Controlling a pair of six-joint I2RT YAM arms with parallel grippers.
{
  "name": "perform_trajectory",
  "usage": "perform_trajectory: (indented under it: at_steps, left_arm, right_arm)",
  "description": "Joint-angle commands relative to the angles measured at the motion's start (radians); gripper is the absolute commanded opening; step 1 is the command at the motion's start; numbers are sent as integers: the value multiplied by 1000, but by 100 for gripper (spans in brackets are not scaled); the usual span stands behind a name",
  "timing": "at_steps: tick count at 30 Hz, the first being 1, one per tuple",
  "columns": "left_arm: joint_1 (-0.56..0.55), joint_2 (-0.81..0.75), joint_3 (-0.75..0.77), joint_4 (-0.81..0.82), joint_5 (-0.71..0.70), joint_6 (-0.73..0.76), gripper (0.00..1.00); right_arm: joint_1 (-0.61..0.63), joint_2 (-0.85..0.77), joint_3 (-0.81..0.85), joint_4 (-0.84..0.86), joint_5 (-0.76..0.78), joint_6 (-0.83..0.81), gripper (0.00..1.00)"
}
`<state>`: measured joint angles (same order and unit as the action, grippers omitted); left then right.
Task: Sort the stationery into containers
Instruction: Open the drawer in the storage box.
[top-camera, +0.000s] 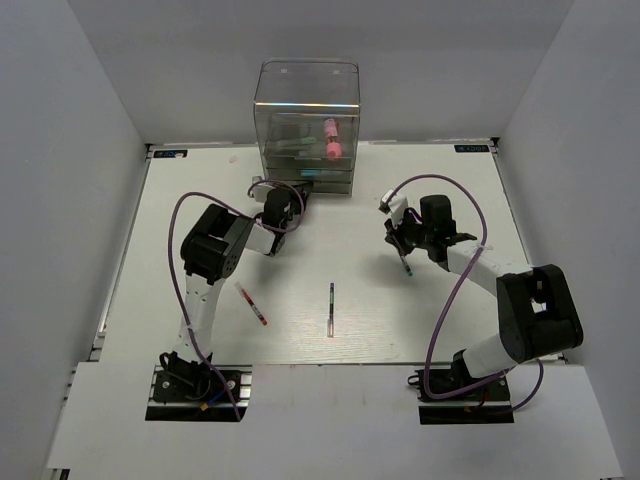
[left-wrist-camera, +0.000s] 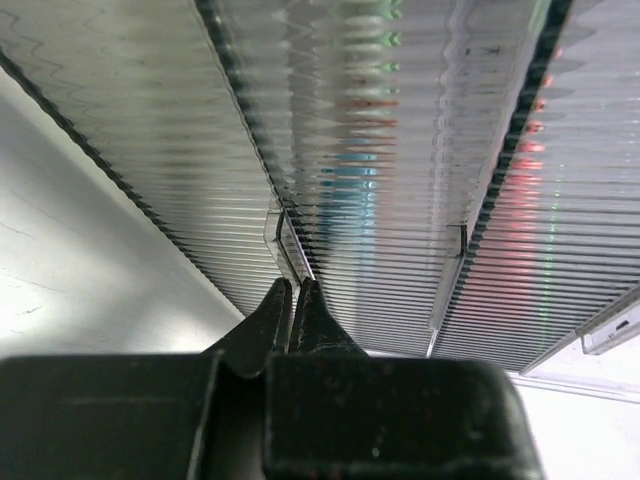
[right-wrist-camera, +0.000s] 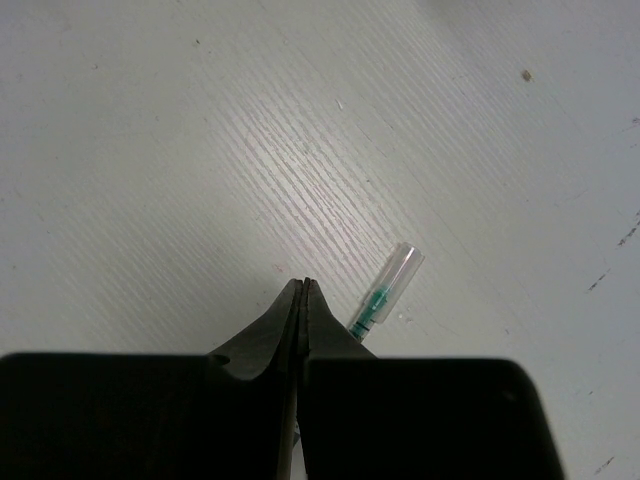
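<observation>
The clear drawer box (top-camera: 307, 105) stands at the far middle of the table, with the pink tube (top-camera: 332, 139) inside an upper drawer. My left gripper (top-camera: 295, 194) is at the box's lower drawers. In the left wrist view it (left-wrist-camera: 293, 284) is shut on a thin clear drawer tab (left-wrist-camera: 285, 235). My right gripper (top-camera: 401, 245) is shut and empty just above the table (right-wrist-camera: 150, 150); a green pen with a clear cap (right-wrist-camera: 388, 288) lies beside its (right-wrist-camera: 303, 283) right finger. The red pen (top-camera: 251, 303) and the dark pen (top-camera: 331, 308) lie on the near table.
Ribbed drawer fronts (left-wrist-camera: 400, 150) fill the left wrist view, with blurred light-blue and red shapes behind them. White walls (top-camera: 90, 110) close in the table on three sides. The two arm bases stand at the near edge.
</observation>
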<state>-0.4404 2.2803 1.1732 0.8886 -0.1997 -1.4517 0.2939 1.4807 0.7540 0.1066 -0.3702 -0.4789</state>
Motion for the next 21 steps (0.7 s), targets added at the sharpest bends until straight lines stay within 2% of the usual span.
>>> perform_trajectory:
  at_steps: [1, 6, 9, 10, 13, 15, 21]
  left_arm:
    - [-1, -14, -27, 29, -21, 36, 0]
    - [-21, -34, -63, 62, 19, 45, 0]
    - [-32, -62, -113, 85, 42, 45, 0]
    - [-32, -71, -139, 95, 42, 54, 0]
    - [-41, -109, -194, 107, 62, 54, 0]
    - [-54, -130, -214, 87, 62, 63, 0]
    - [-73, -143, -228, 67, 62, 74, 0]
  right_arm:
    - [-6, -14, -15, 8, -22, -3, 0]
    - [-7, -14, -13, -14, -26, -21, 2]
    - [-7, -11, -12, -39, -32, -26, 21]
    - [-10, -10, -12, -47, -33, -21, 34]
    - [-6, -11, -7, -71, -23, 2, 52]
    - [-9, -11, -5, -84, -13, 14, 56]
    - [-7, -14, 2, -96, 49, 69, 60]
